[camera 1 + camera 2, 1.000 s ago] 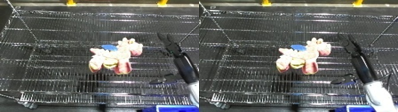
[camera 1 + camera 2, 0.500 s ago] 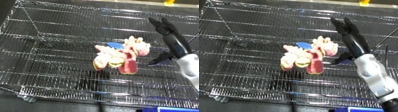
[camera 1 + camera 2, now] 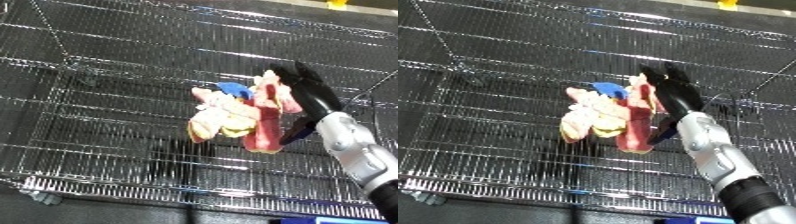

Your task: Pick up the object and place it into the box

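A small plush toy (image 3: 238,117), cream and pink with a blue patch near its top, lies on the wire floor of a metal mesh bin (image 3: 107,75). The right hand (image 3: 306,90) reaches in from the lower right and sits against the toy's right side, its dark fingers (image 3: 664,82) extended upward along the pink part. The fingers look mostly straight rather than wrapped round the plush, so the hand seems to be open and only touching or just beside it; the thumb (visible below the fingers) is still apart from them. The silver forearm (image 3: 709,155) slants down toward the view's lower right corner. The left hand is nowhere in sight.

The approach from the side probably suits the toy's soft, lumpy shape, letting fingers and thumb close across its body. Since the toy already rests inside wire walls, the step in hand looks like the pick-up itself, with no grasp yet secured.
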Controlling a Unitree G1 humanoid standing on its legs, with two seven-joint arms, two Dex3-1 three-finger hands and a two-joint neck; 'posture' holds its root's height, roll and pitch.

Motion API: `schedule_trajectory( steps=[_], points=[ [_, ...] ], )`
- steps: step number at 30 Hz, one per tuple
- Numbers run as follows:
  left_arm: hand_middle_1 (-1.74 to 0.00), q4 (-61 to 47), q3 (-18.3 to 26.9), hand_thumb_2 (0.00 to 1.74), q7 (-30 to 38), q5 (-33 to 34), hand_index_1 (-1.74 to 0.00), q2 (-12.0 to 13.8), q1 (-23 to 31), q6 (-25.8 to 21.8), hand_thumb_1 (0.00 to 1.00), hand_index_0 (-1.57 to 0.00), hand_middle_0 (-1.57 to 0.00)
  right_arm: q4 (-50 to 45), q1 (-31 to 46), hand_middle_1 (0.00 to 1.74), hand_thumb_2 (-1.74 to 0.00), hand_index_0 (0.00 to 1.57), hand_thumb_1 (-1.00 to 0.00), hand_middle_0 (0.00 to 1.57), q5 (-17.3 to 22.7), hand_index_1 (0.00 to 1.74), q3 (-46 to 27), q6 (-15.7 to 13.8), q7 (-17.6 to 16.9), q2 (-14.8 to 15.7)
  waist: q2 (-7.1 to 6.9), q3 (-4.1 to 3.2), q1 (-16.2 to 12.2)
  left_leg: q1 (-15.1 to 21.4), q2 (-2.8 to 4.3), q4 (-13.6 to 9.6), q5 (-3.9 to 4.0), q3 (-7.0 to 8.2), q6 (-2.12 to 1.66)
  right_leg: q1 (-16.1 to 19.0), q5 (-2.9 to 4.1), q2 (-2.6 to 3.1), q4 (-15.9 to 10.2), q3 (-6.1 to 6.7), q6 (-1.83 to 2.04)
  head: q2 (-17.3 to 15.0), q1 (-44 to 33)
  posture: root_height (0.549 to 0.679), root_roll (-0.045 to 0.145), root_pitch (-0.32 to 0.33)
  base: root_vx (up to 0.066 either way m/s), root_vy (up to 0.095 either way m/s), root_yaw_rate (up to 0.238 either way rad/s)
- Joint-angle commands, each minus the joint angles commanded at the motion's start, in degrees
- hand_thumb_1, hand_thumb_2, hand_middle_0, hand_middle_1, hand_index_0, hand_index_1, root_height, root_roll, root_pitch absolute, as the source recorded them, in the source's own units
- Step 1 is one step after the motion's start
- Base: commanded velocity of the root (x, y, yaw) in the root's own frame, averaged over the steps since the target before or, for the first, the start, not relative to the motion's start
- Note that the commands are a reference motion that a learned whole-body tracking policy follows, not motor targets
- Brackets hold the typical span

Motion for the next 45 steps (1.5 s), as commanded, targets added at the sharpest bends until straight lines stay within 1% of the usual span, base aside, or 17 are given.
schedule_trajectory(
  steps=[3,6,8,11,14,19,26,30,33,35,40,45],
  points=[
    [-1.74,-0.1,-0.2,1.74,-0.1,-0.3,-1.74,-0.1,0.2,-0.2,1.00,-1.57,-1.57,2.7,0.0,0.00,0.00,0.00,0.00,0.00,-1.1,0.00,0.8,-0.1,0.4,1.4,0.08,0.00,0.5,-1.1,-0.03,0.4,0.01,-0.37,0.04,-0.6,0.14,-0.01,0.1,-0.22,0.02,-0.1,0.6,0.622,0.010,-0.023,0.004,0.001,0.063],
    [-1.74,0.0,-0.6,1.74,-0.2,-0.4,-1.74,-0.2,0.2,-0.2,1.00,-1.57,-1.57,4.6,0.6,0.00,0.00,0.00,0.00,0.00,-1.7,0.00,1.0,0.2,0.7,2.8,0.16,0.00,1.0,-1.8,-0.04,0.5,0.02,-0.68,0.09,-1.0,0.20,-0.02,0.0,-0.46,0.05,0.6,0.6,0.622,0.007,-0.015,0.009,-0.001,0.062],
    [-1.74,-0.1,-0.6,1.74,-0.2,-0.3,-1.74,-0.3,0.2,-0.2,1.00,-1.57,-1.57,5.4,1.0,0.00,0.00,0.00,0.00,0.00,-1.9,0.00,1.1,0.3,1.0,3.7,0.22,0.00,1.3,-2.1,-0.01,0.5,0.01,-0.78,0.10,-1.2,0.18,-0.05,0.0,-0.72,0.08,1.1,0.6,0.622,0.005,-0.010,0.009,0.000,0.037],
    [-1.74,-0.4,-0.4,1.74,-0.2,-0.4,-1.74,-0.4,0.4,-0.3,1.00,-1.57,-1.57,6.4,1.8,0.00,0.00,0.00,0.00,0.00,-2.2,0.00,1.0,0.5,1.7,4.6,0.32,0.00,1.8,-2.4,0.18,0.5,-0.04,-0.75,0.02,-1.2,0.00,-0.13,0.1,-1.18,0.11,1.1,0.7,0.622,0.003,-0.006,0.007,0.003,0.022],
    [-1.74,-0.6,-0.1,1.74,-0.1,-0.5,-1.74,-0.6,0.8,-0.4,1.00,-1.57,-1.57,7.3,2.9,0.26,-0.26,0.24,-0.15,0.24,-2.1,0.26,0.4,0.7,2.0,5.2,0.43,0.00,2.1,-2.4,0.33,0.4,-0.10,-0.79,-0.03,-1.0,-0.26,-0.13,0.1,-1.55,0.14,1.7,0.7,0.622,0.000,-0.006,0.016,0.005,0.027],
    [-1.74,-0.7,0.4,1.74,0.3,-0.4,-1.74,-1.1,1.0,-0.4,1.00,-1.57,-1.57,8.4,4.4,0.70,-0.70,0.63,-0.40,0.63,-0.9,0.70,-1.4,1.1,2.1,5.9,0.51,0.00,2.2,-2.1,0.53,0.1,-0.19,-0.76,-0.04,-0.7,-0.53,-0.18,0.1,-1.85,0.16,1.4,0.0,0.622,-0.002,-0.006,0.008,0.006,0.015],
    [-1.74,-0.5,0.3,1.74,1.0,0.6,-1.74,-1.7,0.3,-0.2,1.00,-1.57,-1.57,8.7,5.2,1.30,-1.30,1.18,-0.75,1.18,-0.2,1.30,-2.7,1.3,1.3,7.1,0.30,0.00,1.5,-1.4,0.86,-0.5,-0.27,-0.23,-0.06,-0.5,-0.82,-0.01,0.1,-1.76,0.10,1.6,-0.7,0.622,0.000,-0.008,-0.004,0.013,-0.025],
    [-1.74,-0.1,0.3,1.74,0.6,0.0,-1.74,-1.9,0.1,0.1,1.00,-1.57,-1.57,8.3,5.4,1.65,-1.65,1.49,-0.95,1.49,-0.7,1.65,-2.4,1.4,1.6,7.3,0.16,0.00,1.1,-0.9,1.00,-0.6,-0.26,-0.01,-0.12,-0.3,-1.24,0.04,0.5,-1.52,0.04,1.0,0.1,0.621,0.003,-0.015,-0.008,0.007,-0.012],
    [-1.74,0.1,0.0,1.74,0.2,-0.3,-1.74,-1.8,-0.1,0.2,1.00,-1.57,-1.57,8.3,5.8,1.65,-1.65,1.49,-0.95,1.49,-1.3,1.65,-2.3,1.6,1.9,7.1,0.14,0.00,0.8,-0.7,0.99,-0.4,-0.22,0.04,-0.18,-0.2,-1.49,0.02,1.0,-1.35,0.03,0.7,0.5,0.621,0.005,-0.022,-0.007,0.001,0.017],
    [-1.74,0.2,-0.1,1.74,0.0,-0.4,-1.74,-1.7,-0.4,0.3,1.00,-1.57,-1.57,8.2,6.2,1.65,-1.65,1.49,-0.95,1.49,-1.3,1.65,-2.5,1.7,1.9,7.0,0.21,0.00,0.8,-0.5,0.94,-0.3,-0.14,0.05,-0.21,0.0,-1.53,-0.03,1.2,-1.27,0.07,0.4,0.7,0.620,0.006,-0.028,-0.007,-0.001,0.005],
    [-1.74,0.9,-0.5,1.74,-0.4,-0.5,-1.74,-2.0,-1.1,0.6,1.00,-1.57,-1.57,7.6,8.1,1.65,-1.65,1.49,-0.95,1.49,-0.1,1.65,-4.5,1.5,1.3,7.0,0.33,0.00,0.1,0.4,0.90,-0.3,-0.02,0.27,-0.15,0.6,-1.73,-0.22,1.8,-0.95,0.09,-1.0,1.3,0.619,0.011,-0.045,-0.013,0.003,-0.011],
    [-1.74,1.3,-0.6,1.74,-0.6,-0.7,-1.74,-2.4,-1.3,0.9,1.00,-1.57,-1.57,5.6,10.2,1.65,-1.65,1.49,-0.95,1.49,0.8,1.65,-6.3,1.2,0.8,5.8,0.35,0.00,-0.7,1.6,1.00,-0.9,0.43,0.67,-0.12,1.4,-1.58,-0.43,1.7,-0.72,0.04,-1.5,2.4,0.620,0.015,-0.062,-0.030,-0.003,-0.031]
  ],
)
